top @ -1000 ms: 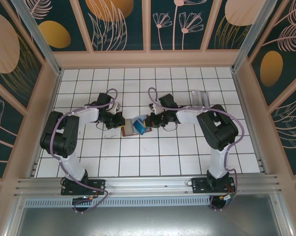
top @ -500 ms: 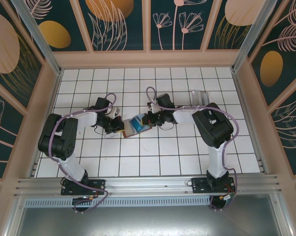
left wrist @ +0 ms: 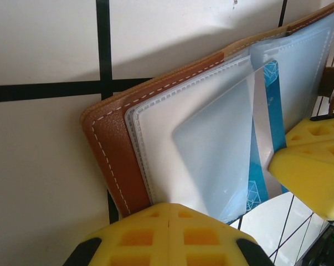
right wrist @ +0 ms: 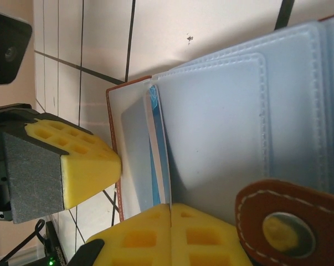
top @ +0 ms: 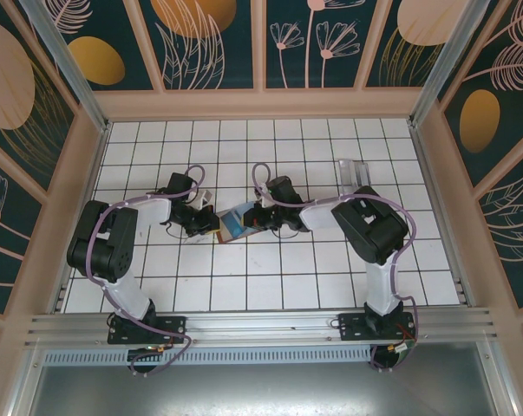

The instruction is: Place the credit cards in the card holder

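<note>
White tiles ruled with black lines cover the table [top: 330,269], boxed in by dark floral wall panels [top: 200,43]. In the top view both arms reach to the middle of the frame and meet over the card holder [top: 232,224], which is open between them. The arms cover most of it, so only a sliver of brown and pale blue shows between them. Toward the upper right a pale card [top: 351,170] lies on the tiles, its lower end cut off by the right arm [top: 374,225]. Whether it is one card or several stacked cannot be made out.

The left wrist view shows the holder's brown stitched cover and clear plastic sleeves [left wrist: 172,111] from close by. The left gripper [left wrist: 169,221] sits at the bottom edge, its yellow pads [left wrist: 139,238] nearly shut. The holder's lower corner runs out of sight behind them, and whether they pinch the cover or merely bear on it cannot be told.

In the right wrist view the right gripper [right wrist: 170,217] is clamped on a credit card [right wrist: 161,149], blue-printed with a silvery strip and seen almost edge-on. Its lower end disappears into the seam between the pads. The card stands at the mouth of a clear sleeve, and how far in it sits is hard to judge through the milky plastic. A brown tab [right wrist: 280,221] with a metal snap is cut off at the bottom right corner.
</note>
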Available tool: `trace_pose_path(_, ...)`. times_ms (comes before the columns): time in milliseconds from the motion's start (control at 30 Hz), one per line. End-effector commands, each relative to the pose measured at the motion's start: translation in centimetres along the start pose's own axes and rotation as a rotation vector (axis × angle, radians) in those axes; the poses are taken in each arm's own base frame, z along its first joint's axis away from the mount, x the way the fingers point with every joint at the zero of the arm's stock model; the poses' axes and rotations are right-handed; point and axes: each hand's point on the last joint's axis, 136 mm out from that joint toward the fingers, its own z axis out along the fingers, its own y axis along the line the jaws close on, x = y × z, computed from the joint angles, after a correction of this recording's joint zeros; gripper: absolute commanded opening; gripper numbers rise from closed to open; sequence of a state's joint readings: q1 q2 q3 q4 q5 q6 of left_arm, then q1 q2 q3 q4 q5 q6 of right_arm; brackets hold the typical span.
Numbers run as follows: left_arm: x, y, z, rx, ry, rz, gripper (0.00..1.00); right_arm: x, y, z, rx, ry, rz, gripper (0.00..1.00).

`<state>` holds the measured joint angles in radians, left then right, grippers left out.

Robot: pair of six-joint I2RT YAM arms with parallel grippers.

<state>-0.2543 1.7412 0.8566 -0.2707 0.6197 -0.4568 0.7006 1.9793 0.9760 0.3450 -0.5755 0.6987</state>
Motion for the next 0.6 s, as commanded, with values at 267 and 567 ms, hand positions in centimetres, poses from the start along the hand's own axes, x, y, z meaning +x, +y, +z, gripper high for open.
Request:
trace_pose_path(267, 1.4, 1.1, 0.6, -0.020, 0.044, -0.039, 0.00, -1.0, 0.1, 0.2, 0.002, -0.087, -0.006, 0.00)
trace_pose_path(567, 1.1, 1.3, 0.8, -0.030, 0.041, -0.041, 0.00, 0.0, 0.5, 1.3, -0.029, -0.043, -0.049, 0.01)
